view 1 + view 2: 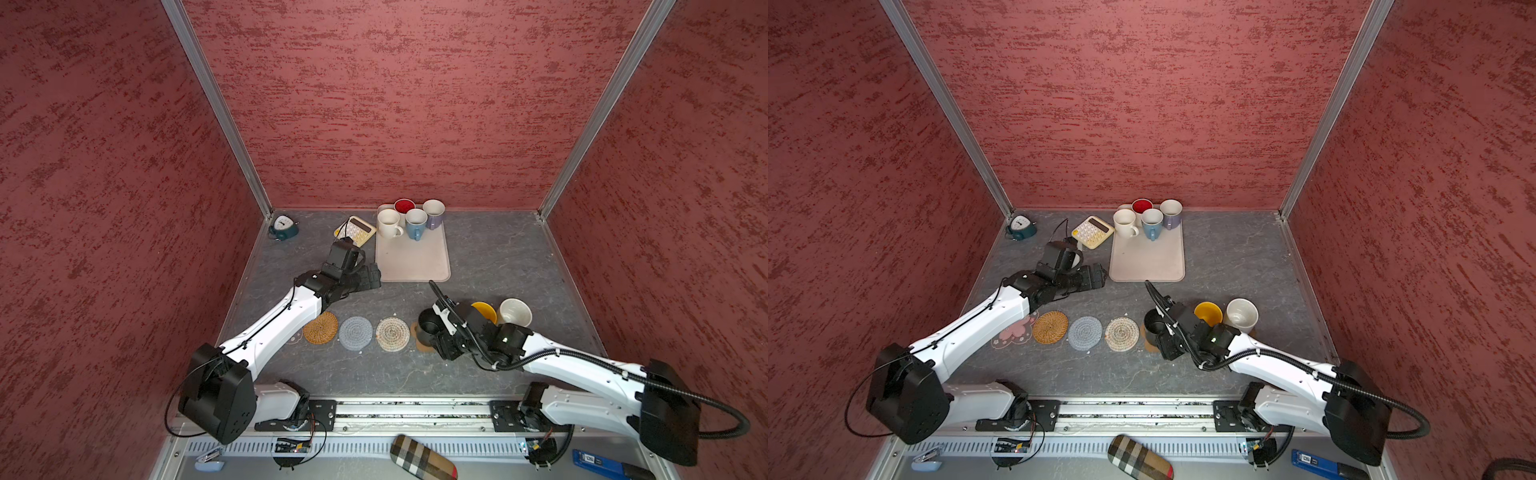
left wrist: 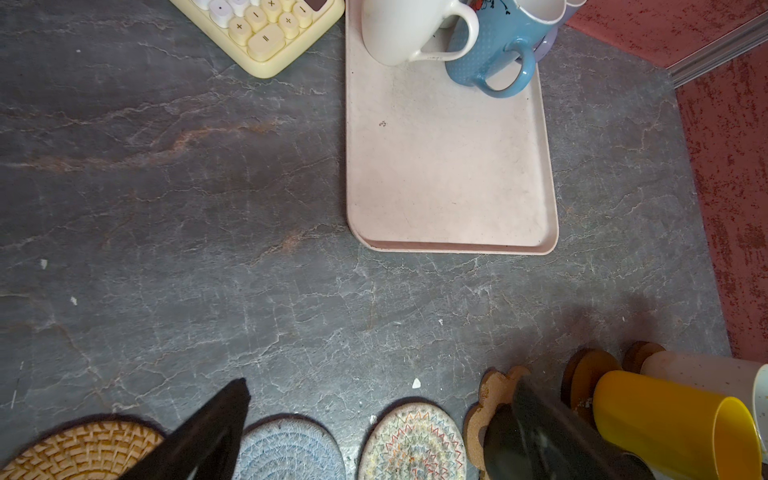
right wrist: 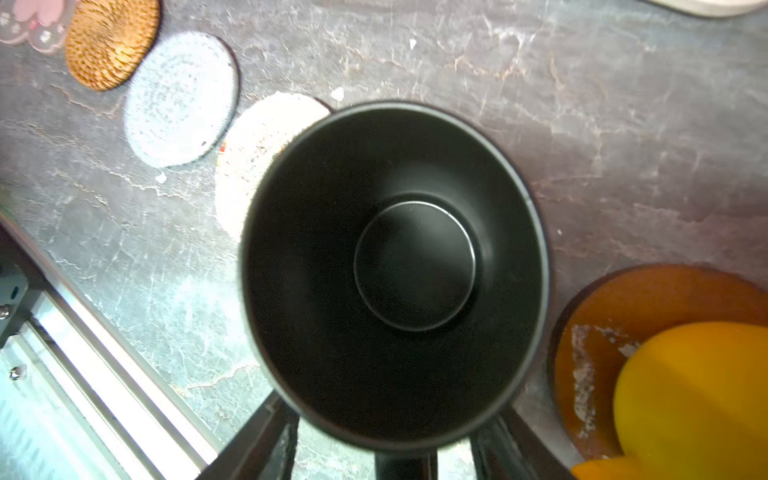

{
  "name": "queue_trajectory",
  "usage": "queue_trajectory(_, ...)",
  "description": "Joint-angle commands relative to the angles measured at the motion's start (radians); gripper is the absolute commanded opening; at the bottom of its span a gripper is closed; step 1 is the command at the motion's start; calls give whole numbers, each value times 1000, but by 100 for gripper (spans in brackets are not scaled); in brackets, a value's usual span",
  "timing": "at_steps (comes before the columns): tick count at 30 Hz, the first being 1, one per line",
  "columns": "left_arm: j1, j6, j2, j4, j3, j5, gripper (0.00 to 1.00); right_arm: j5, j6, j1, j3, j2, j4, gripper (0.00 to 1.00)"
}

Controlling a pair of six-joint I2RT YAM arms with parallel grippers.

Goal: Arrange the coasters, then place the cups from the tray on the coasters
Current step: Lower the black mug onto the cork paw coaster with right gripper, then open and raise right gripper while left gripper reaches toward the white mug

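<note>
reading this as the let-go of the matte black handled mug (image 3: 413, 266). it stands on the brown cork paw-print coaster (image 2: 496, 384), between the beige crocheted round coaster (image 1: 392, 333) and the yellow mug (image 1: 485, 311). right gripper (image 3: 392, 411): fingers (image 3: 266, 440) are spread either side of the handle with table showing in the gaps, so it grips nothing. left gripper (image 1: 368, 276): jaws wide and empty, just beside the near-left corner of the beige rounded-corner tray (image 1: 415, 266). to do it well i'd get the jaws fully clear of the handle first, then back out along the handle line with no sideways drift. otherwise a finger could hook the handle and drag the mug off the coaster or into the yellow one. can't tell if it's centred on the coaster, the mug body hides it. mug is upright, mouth up, long axis vertical, handle pointing back at the right wrist.
</note>
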Motion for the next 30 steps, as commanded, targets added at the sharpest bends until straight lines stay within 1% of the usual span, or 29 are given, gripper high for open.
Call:
queue_trajectory(1,6,23,-8,-20,31,-17,100,19,-1,6,49,-32,-34,65)
queue_trajectory(6,5,27,-15,-63,66,-18,100,19,-2,6,98,-67,-82,67)
queue_trajectory(11,-5,27,-30,-158,118,-11,100,50,0,4,172,-86,-133,71)
queue_trajectory(13,-24,24,-40,-207,140,-44,100,66,-1,1,201,-79,-144,71)
queue_trajectory(18,-115,-1,-66,-312,179,-178,100,82,-26,-31,246,-69,-115,72)
queue_trajectory(21,-137,-36,-72,-336,185,-200,99,53,-37,-76,248,-69,-62,74)
queue_trajectory(24,-140,-57,-69,-329,184,-208,99,-4,-43,-133,229,-73,3,80)
queue_trajectory(27,-141,-52,-47,-312,207,-210,99,-62,-37,-208,203,-70,69,84)
queue_trajectory(30,-141,-31,1,-306,271,-215,100,-103,-13,-285,198,-51,121,88)
